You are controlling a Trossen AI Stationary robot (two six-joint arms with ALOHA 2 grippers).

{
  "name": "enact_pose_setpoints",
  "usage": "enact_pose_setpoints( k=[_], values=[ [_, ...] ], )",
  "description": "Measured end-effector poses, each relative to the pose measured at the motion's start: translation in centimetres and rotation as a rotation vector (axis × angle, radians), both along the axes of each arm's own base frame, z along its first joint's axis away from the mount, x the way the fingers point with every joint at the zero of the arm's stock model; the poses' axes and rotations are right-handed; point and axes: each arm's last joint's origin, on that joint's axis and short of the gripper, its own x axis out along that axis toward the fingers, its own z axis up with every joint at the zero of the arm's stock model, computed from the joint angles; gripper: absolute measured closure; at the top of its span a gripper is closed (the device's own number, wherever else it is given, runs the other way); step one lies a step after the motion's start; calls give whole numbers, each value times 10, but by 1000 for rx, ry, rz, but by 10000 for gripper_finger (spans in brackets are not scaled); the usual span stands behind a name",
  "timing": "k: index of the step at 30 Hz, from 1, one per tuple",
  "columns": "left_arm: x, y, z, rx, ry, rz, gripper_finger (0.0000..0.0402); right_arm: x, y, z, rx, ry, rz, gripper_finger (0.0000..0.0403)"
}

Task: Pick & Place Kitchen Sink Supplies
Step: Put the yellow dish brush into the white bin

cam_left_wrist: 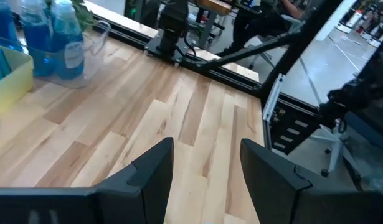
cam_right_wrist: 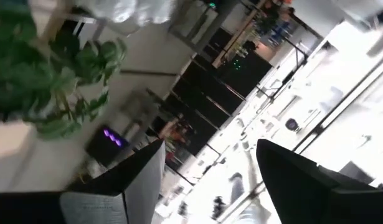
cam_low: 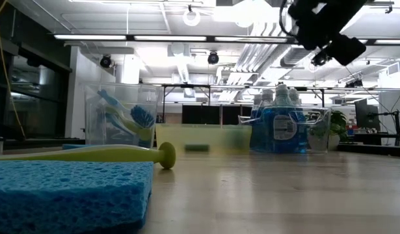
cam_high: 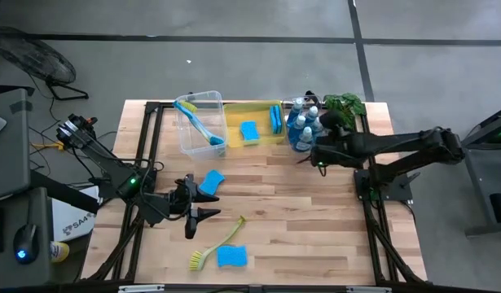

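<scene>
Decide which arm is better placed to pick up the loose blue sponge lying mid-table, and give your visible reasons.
Left. The left gripper hangs open right beside that blue sponge, nothing between its fingers. The right gripper is across the table by the soap bottles, also empty.

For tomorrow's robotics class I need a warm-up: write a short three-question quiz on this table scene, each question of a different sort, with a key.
1. True or false: the blue dish brush lies flat on the bare table.
2. Which item lies between the left end effector and the table's near edge? A) yellow-green dish brush B) soap bottle C) plant
3. Fill in: the soap bottles stand beside the green ____.

Key:
1. False; it sits in the clear bin.
2. A
3. plant
</scene>
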Motion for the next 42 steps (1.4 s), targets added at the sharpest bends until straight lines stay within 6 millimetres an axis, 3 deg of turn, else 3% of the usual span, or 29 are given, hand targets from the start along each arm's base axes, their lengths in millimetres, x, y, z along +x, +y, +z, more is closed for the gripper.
enact_pose_setpoints(
  k=[23,32,38,42],
  values=[
    [0,3,1,-38,-35,122,220,-31,20,59,128,-1106,35,155],
    [0,4,1,-25,-47,164,220,-39,26,77,498,-1589,62,155],
    [0,5,1,-19,-53,182,220,-39,32,80,856,-1676,102,155],
    [0,5,1,-15,-52,188,220,-36,35,79,998,-1705,78,155]
  ],
)
